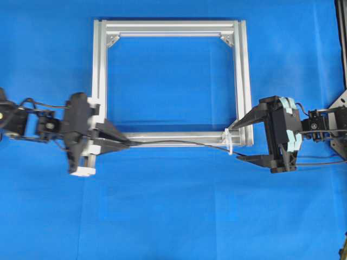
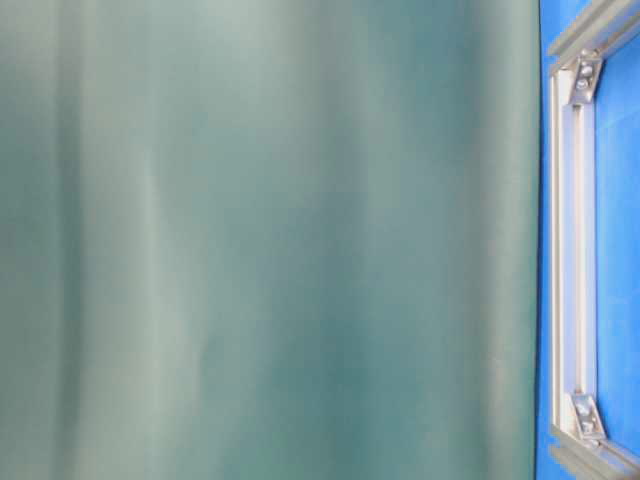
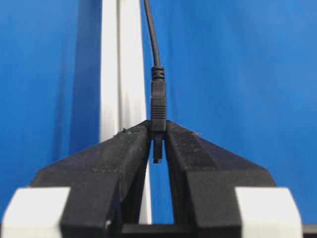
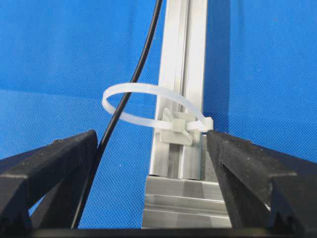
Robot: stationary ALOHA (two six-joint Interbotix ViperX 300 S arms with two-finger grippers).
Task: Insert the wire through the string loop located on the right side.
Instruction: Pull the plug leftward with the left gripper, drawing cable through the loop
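The wire point(image 1: 179, 142) is a thin black cable lying along the near bar of the silver frame point(image 1: 168, 26). My left gripper point(image 1: 128, 143) is shut on its small plug point(image 3: 157, 106), at the frame's near left corner. In the left wrist view the plug tip sticks out between the fingers point(image 3: 133, 144). The white string loop point(image 4: 148, 106) is fixed to the bar at the near right corner. The wire point(image 4: 124, 104) runs through it and on past my right gripper point(image 4: 151, 139). That gripper point(image 1: 236, 143) stands open, one finger on each side of the loop point(image 1: 230, 145), holding nothing.
The frame lies flat on a blue cloth, with triangular corner brackets point(image 1: 113, 40) inside it. A blurred grey-green surface fills most of the table-level view; only one frame bar point(image 2: 570, 250) shows in full at its right edge. A dark stand point(image 1: 340, 103) sits at the right border.
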